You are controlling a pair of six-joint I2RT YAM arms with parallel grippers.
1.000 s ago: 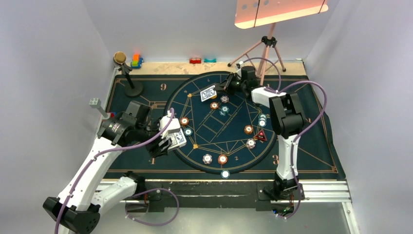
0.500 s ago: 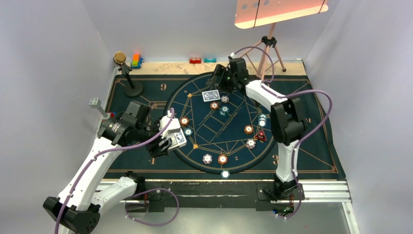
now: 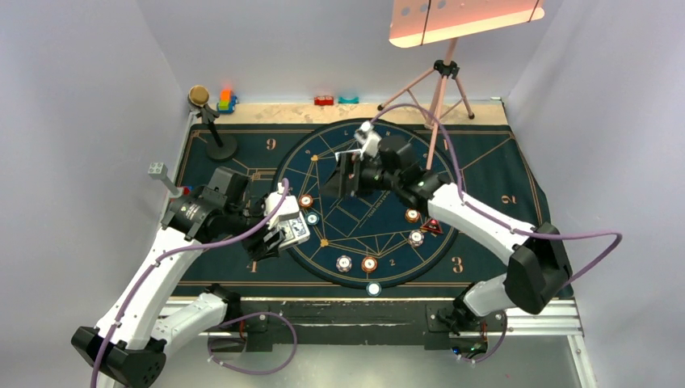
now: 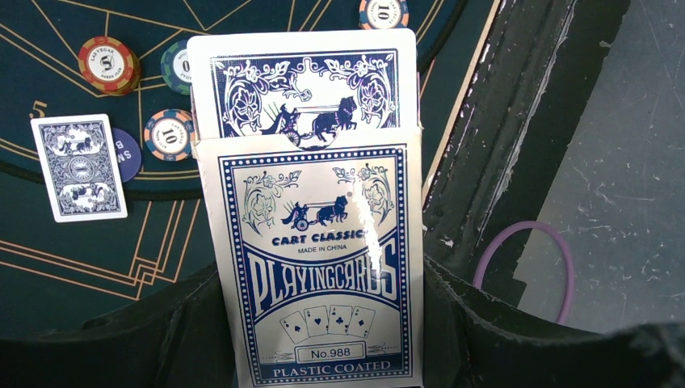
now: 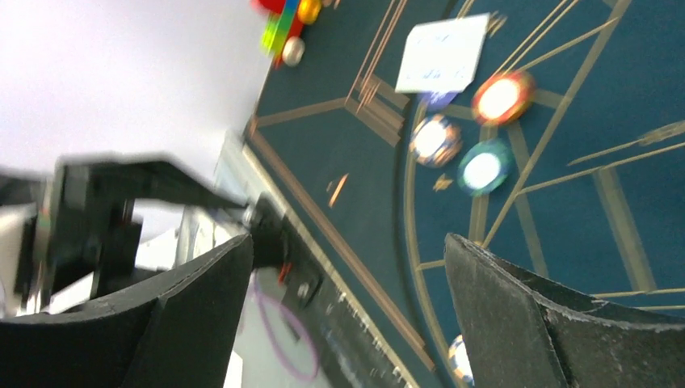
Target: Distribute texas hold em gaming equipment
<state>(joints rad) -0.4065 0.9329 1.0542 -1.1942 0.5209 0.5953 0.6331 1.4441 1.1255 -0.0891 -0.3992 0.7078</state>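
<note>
The left gripper (image 3: 287, 231) is clamped on a card box (image 4: 311, 267) of glossy white board printed in blue: "CART CLASSIC", "MADE IN CHINA", "PLAYINGCARDS", "No.988", "PLASTIC COATED", with a small chariot drawing. It holds the box at the left rim of the mat's gold circle. The deck (image 4: 311, 81) pokes out of the open top, its backs showing a blue chariot pattern. On the dark blue mat (image 4: 32, 242), a loose card (image 4: 79, 166) lies face down, covering part of a blue chip (image 4: 129, 153). Next to it a round orange chip (image 4: 108, 63) reads "LAS VEGAS 5", and a striped chip (image 4: 168, 134) reads "10". The mat carries thin gold lines and the numerals 9, 2 and 3. A red triangular token (image 3: 432, 227) lies on the circle's right side. The right gripper (image 5: 347, 242) hangs over the circle with its jaws spread wide and nothing between them. Its own view is blurred.
</note>
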